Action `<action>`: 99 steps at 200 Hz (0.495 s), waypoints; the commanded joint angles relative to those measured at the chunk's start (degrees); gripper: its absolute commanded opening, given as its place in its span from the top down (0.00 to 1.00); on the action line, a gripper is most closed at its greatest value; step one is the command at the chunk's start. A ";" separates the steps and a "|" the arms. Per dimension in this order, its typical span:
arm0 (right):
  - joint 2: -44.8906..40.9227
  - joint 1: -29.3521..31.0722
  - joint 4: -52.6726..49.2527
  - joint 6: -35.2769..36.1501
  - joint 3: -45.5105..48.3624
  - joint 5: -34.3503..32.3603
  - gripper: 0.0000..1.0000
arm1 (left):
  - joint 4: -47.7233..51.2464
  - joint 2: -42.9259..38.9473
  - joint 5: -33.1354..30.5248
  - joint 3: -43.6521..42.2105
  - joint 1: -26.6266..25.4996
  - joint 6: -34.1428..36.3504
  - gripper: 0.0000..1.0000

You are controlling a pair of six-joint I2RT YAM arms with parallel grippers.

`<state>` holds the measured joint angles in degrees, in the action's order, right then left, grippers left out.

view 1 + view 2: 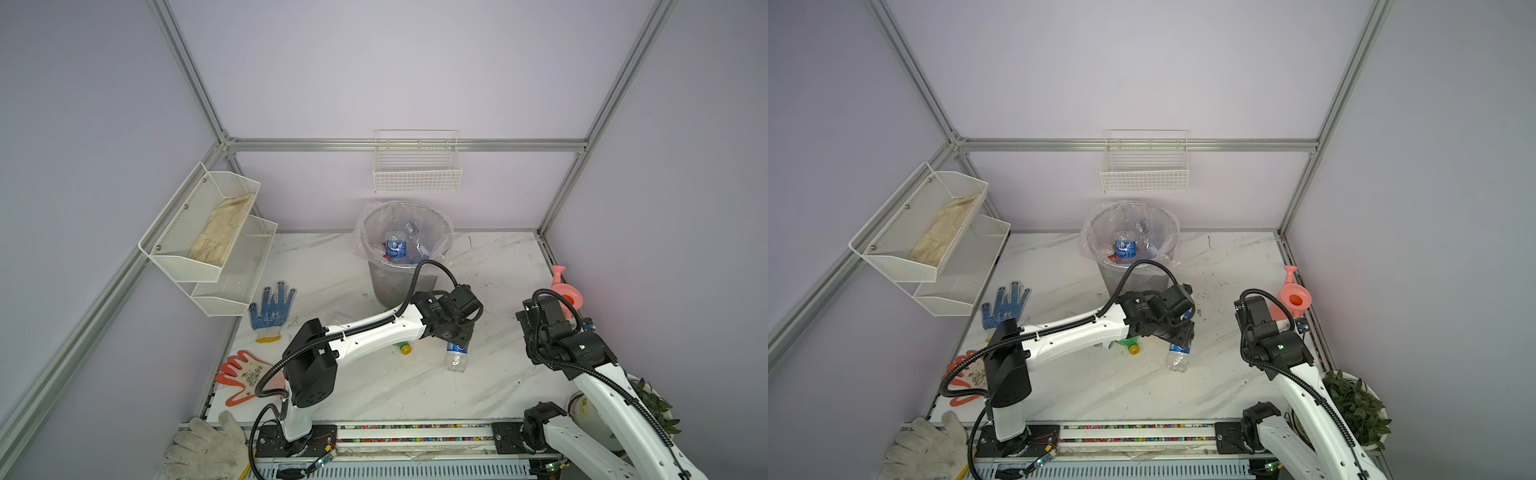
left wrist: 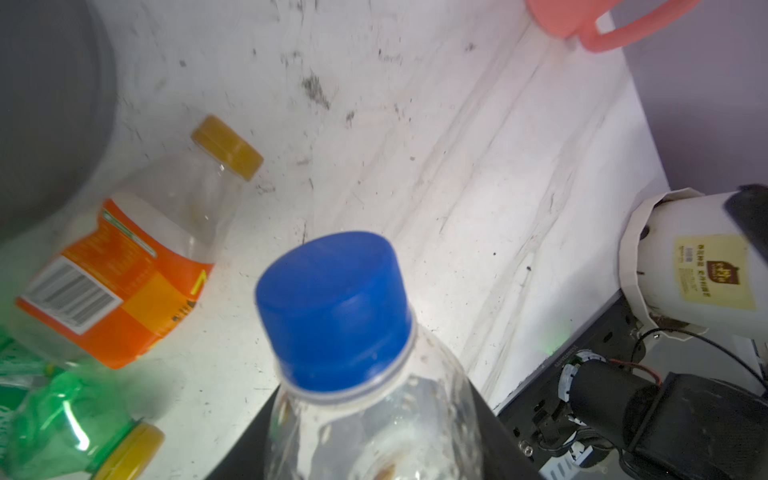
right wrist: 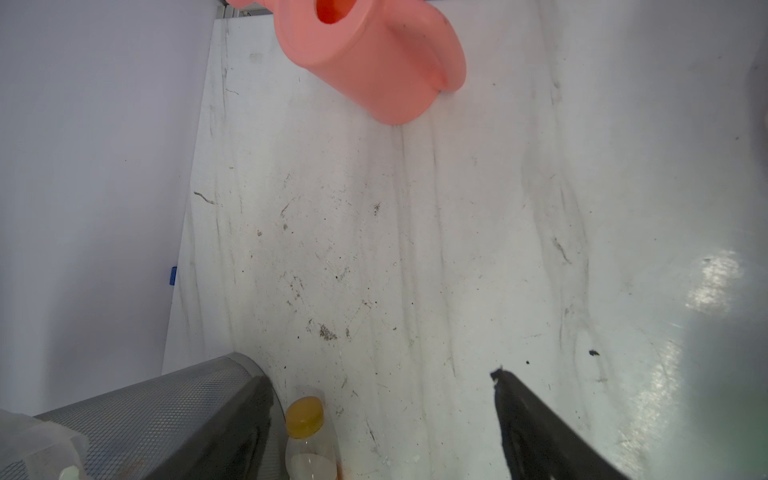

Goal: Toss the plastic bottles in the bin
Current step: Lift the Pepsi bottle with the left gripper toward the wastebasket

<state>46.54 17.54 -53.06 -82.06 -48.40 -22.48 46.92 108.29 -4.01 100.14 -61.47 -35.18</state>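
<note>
Three small plastic bottles lie outside the tall round grey mesh bin [image 1: 384,286] with its clear bag liner, which stands at the back of the white marble-look worktop [image 1: 498,386] and already has several bottles in it. The left claw [image 1: 459,332], reaching across the middle, is about half closed around the clear blue-capped bottle [image 1: 456,355]. It appears to grip the body below the neck, though the pads themselves are hidden. That bottle tilts steeply, cap up toward the wrist and base down toward the front of the worktop. From this claw the bin is just behind and a little to the left, with its rim higher than the claw. The coming move is therefore likely a lift and a short carry backward over the rim. The left arm's own black cable loop [image 1: 432,266] arches in front of the bin. Near the bin's foot, under the left arm, lie the crumpled green bottle with a yellow cap [image 1: 402,347] and the clear orange-labelled bottle [image 2: 137,257]. The right claw [image 3: 382,376] hangs wide open and empty, well apart, by the pink plastic watering can [image 1: 563,291].
</note>
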 commanded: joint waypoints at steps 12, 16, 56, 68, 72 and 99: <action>0.39 -0.37 0.50 2.46 -0.52 -3.36 0.14 | 2.51 -4.52 -10.15 20.65 0.81 15.82 0.72; 0.39 -0.31 0.78 2.76 -0.47 -3.23 0.14 | 2.68 -4.61 -10.92 22.67 0.89 17.45 0.72; 1.73 -0.38 4.97 5.35 0.98 -0.66 0.14 | 1.60 -5.02 -13.02 39.63 4.38 31.48 0.70; 2.35 -0.32 6.11 5.97 1.12 0.18 0.14 | -0.09 -5.78 -14.03 42.48 5.59 34.22 0.70; 2.55 -0.34 6.45 6.32 1.11 0.44 0.14 | -1.10 -6.17 -14.29 42.89 6.09 34.99 0.70; 3.28 -0.33 8.08 7.60 0.90 1.26 0.14 | -11.33 -12.15 -15.75 37.33 9.11 39.08 0.69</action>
<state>49.47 17.50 -47.09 -76.09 -47.99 -21.82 44.75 101.01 -16.84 137.93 -54.68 -4.23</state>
